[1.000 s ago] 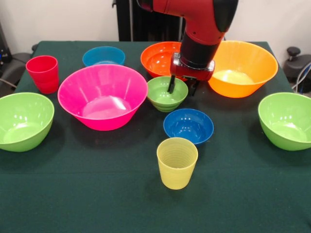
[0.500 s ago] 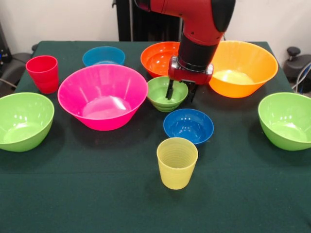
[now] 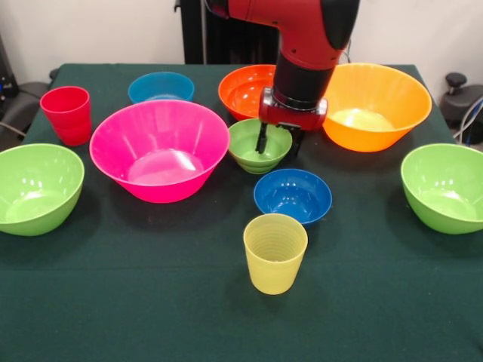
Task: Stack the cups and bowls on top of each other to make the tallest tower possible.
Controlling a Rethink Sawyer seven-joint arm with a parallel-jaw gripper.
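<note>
Gripper [image 3: 276, 143] shifted left | straddles small green bowl [image 3: 255, 151] rim, seemingly

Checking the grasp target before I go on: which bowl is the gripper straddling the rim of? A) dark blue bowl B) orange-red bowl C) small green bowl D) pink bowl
C: the gripper has one finger inside the small green bowl and the other outside its rim.

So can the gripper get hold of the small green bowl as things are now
Probably yes. The gripper is open and straddles the rim of the small green bowl, one finger inside, one outside. Nothing sits in the bowl or blocks it.
</note>
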